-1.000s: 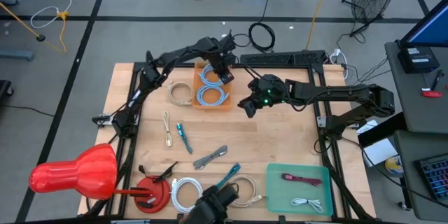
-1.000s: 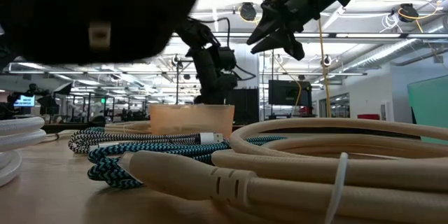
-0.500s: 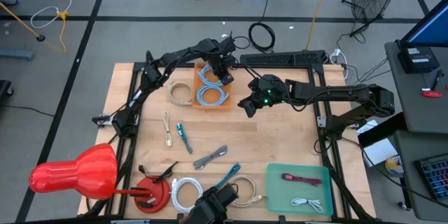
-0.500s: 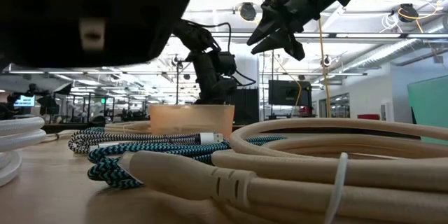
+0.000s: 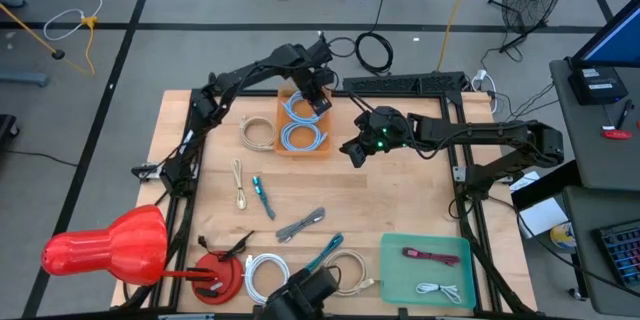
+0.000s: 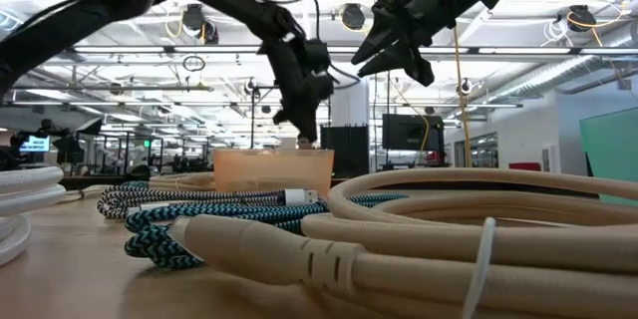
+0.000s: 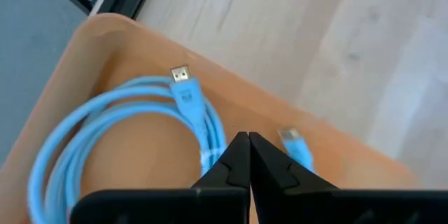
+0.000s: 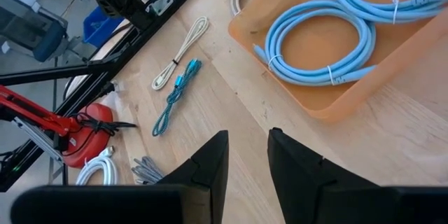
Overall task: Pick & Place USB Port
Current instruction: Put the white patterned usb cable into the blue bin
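Note:
An orange tray (image 5: 300, 125) stands at the table's far middle. Two coiled light-blue USB cables (image 5: 300, 138) lie in it, one with its plug (image 7: 180, 75) showing. My left gripper (image 5: 320, 100) hangs shut and empty above the tray's far right corner, clear of the cables (image 7: 126, 133); in the low view it (image 6: 299, 110) is above the tray's rim (image 6: 274, 155). My right gripper (image 5: 352, 150) hovers open and empty just right of the tray, high above the table (image 6: 394, 45), its fingers (image 8: 210, 161) slanting down.
On the near half of the table lie a beige coil (image 5: 258, 132), a cream cable (image 5: 238, 182), a teal braided cable (image 5: 262, 196), a grey cable (image 5: 300, 225) and a white coil (image 5: 262, 275). A green tray (image 5: 390, 280) holding two cables is near right, and red objects (image 5: 110, 245) near left.
My left gripper has risen straight up from the orange tray, staying shut and empty. The blue cables lie in the tray as before. My right gripper has kept still.

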